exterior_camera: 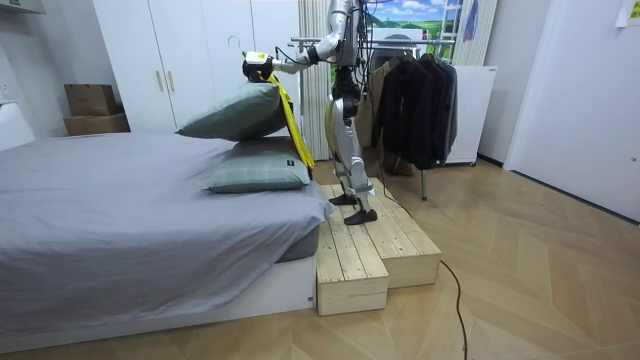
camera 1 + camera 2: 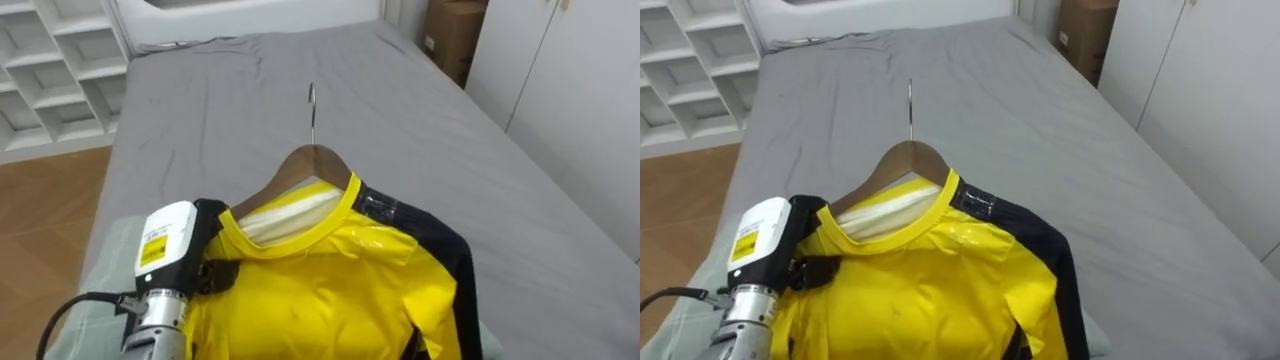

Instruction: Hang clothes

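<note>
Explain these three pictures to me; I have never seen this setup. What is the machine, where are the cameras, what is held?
A two-legged humanoid robot stands on a wooden platform at the foot of a grey bed; the room view shows this from a standing camera. The two eye views look down from its head. A yellow shirt on a wooden hanger is up above the bed's pillows, the left hand at its shoulder, grip hidden. Dark clothes hang behind.
</note>
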